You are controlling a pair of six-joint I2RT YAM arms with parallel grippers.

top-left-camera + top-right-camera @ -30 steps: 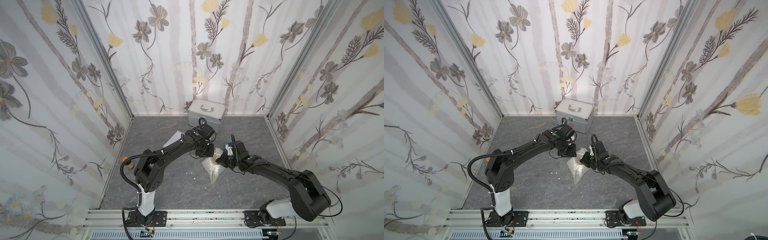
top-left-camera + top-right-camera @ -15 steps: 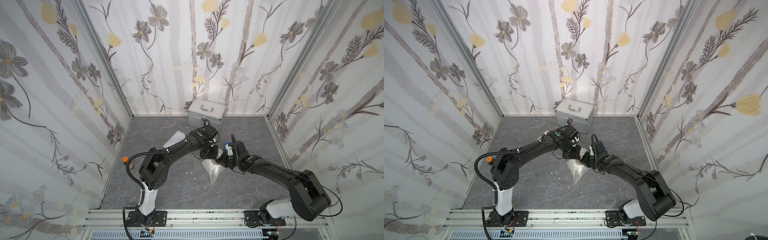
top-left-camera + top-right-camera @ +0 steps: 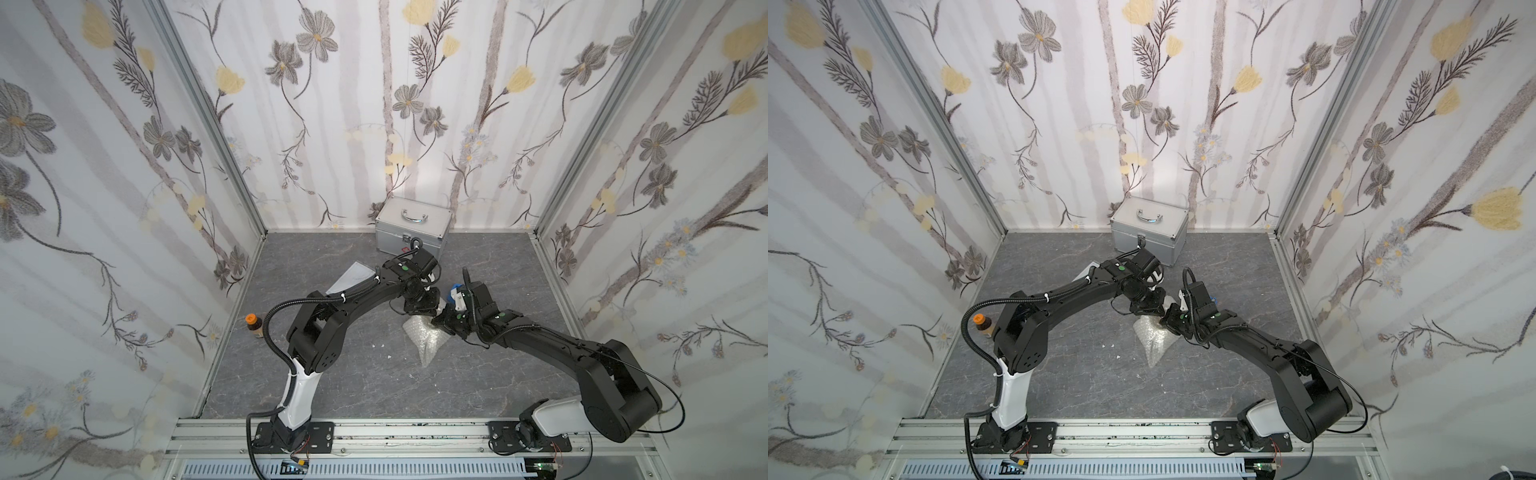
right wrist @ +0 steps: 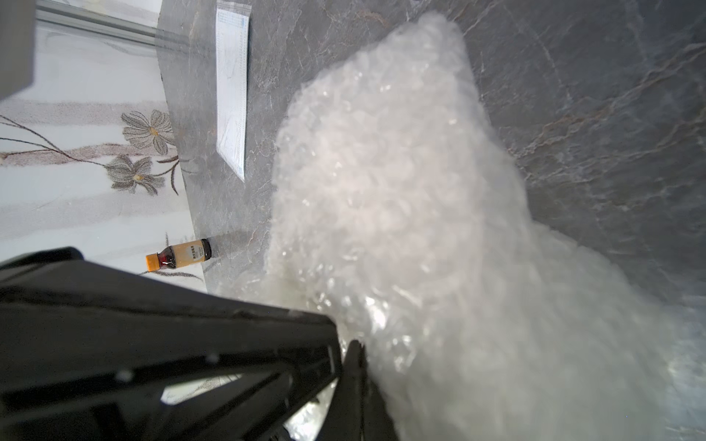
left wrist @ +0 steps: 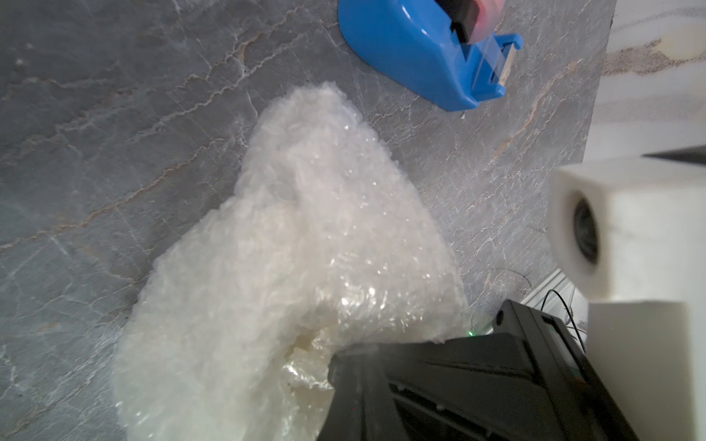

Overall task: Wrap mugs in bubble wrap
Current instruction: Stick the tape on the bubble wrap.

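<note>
Grey floor (image 3: 353, 374), free room near-side of pincers: your L pincer (image 3: 423, 312) & R pincer (image 3: 438, 321) both clench bubble wrap (image 3: 426, 343) top edge; tape dispenser (image 5: 420, 57) just beyond.

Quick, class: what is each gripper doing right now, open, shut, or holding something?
Left gripper: shut on the bubble wrap.
Right gripper: shut on the bubble wrap.

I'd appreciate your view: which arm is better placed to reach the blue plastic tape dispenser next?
Probably the left. The blue plastic tape dispenser lies ahead of the left gripper, in its wrist view; the right gripper faces away. Both grip the clear bubble wrap.
</note>
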